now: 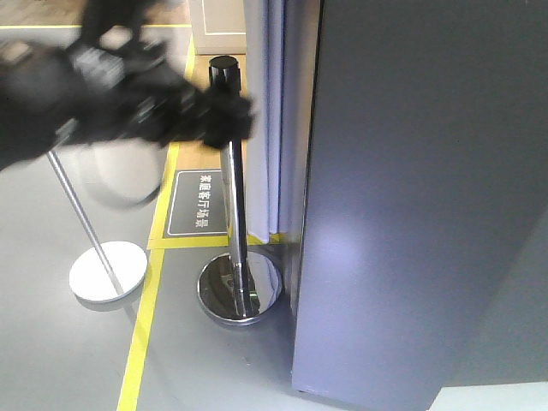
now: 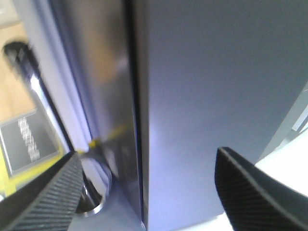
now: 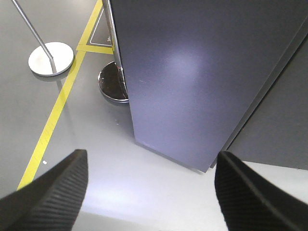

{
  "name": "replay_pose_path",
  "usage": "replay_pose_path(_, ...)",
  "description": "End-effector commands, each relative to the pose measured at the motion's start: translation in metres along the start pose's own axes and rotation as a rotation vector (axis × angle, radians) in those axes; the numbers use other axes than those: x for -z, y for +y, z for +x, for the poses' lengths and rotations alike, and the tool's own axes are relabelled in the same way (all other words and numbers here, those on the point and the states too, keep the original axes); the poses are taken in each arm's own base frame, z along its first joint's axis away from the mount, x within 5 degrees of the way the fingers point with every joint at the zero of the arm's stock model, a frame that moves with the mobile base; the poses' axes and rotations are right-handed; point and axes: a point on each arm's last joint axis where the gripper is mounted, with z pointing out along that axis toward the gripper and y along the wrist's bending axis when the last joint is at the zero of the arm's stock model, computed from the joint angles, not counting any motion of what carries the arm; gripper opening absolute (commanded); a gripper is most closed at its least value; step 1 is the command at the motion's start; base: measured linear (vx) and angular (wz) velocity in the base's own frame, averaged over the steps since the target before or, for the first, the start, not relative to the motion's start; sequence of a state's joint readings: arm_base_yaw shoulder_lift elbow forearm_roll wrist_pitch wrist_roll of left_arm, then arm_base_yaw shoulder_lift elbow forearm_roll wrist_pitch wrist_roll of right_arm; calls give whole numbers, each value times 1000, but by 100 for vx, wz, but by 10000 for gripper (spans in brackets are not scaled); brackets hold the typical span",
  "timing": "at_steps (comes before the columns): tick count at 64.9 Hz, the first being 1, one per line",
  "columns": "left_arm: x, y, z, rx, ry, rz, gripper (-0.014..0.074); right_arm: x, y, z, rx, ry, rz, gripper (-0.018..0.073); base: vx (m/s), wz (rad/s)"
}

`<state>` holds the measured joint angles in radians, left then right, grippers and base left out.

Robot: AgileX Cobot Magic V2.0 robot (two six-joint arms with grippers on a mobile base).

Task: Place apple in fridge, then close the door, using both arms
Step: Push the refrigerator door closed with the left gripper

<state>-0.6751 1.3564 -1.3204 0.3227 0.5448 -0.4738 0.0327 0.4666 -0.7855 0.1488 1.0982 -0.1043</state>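
Your right gripper (image 3: 149,192) is spread wide at the bottom of its wrist view, empty over grey floor (image 3: 96,159); the left gripper (image 2: 144,192) is wide too. The dark door (image 1: 419,197) fills frame right, a chrome post (image 1: 233,214) beyond; no apple shows

floor (image 3: 96,159) grey | yellow line (image 3: 53,120) | two stanchion bases (image 1: 239,291) | fridge (image 1: 411,214)

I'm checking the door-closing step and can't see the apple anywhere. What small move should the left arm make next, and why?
Probably a short push by the left gripper straight against the door. Its fingers are spread open and empty, facing the door's dark grey outer face from close by. No white lining shows, but the door still stands ajar; a gentle press would help close it. Contact cannot be judged.
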Motion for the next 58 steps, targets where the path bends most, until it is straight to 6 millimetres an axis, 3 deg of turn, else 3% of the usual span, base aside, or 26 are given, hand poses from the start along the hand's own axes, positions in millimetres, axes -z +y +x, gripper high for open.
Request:
replay_pose_path(1,39,9,4,48,-148,46,545,3,-1,-10,-1,-70,10,520,0,0)
replay_pose_path(14,77,23,43,45,-149,43,545,3,-1,-10,-1,-67,10,520,0,0)
replay_pose_path(27,94,32,69,16,-126,12,545,3,-1,-10,-1,-67,10,520,0,0)
replay_pose_path(58,95,37,77,0,-64,-36,545,3,-1,-10,-1,-67,10,520,0,0)
